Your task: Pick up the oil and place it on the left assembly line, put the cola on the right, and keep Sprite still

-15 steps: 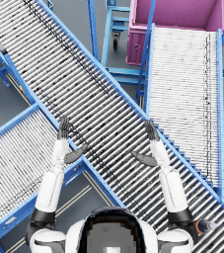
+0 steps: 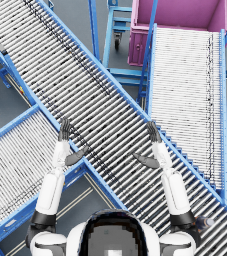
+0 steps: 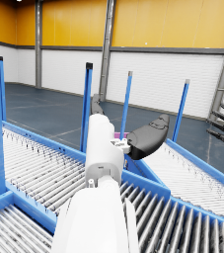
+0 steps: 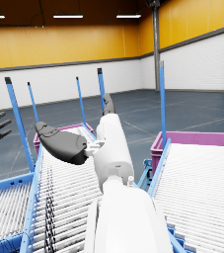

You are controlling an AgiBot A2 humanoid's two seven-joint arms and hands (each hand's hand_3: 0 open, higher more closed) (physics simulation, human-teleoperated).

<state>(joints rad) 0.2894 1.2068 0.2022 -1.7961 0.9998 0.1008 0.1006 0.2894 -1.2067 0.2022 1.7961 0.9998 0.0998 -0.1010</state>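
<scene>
A bottle shows partly in the head view, at the lower right beside my right upper arm. My left hand (image 2: 67,147) hovers over the near left rim of the long diagonal roller conveyor (image 2: 85,95), fingers spread and thumb out, holding nothing. My right hand (image 2: 152,149) mirrors it over the same conveyor's right side, also spread and empty. The left wrist view shows the left hand (image 3: 142,139) with its thumb stretched sideways. In the right wrist view the right hand (image 4: 71,143) looks the same.
A second roller conveyor (image 2: 15,160) branches off at the lower left. A third conveyor (image 2: 185,90) runs along the right, ending at a pink bin (image 2: 180,20). Blue frame rails and upright posts (image 3: 86,106) edge the lines. Grey floor lies between them.
</scene>
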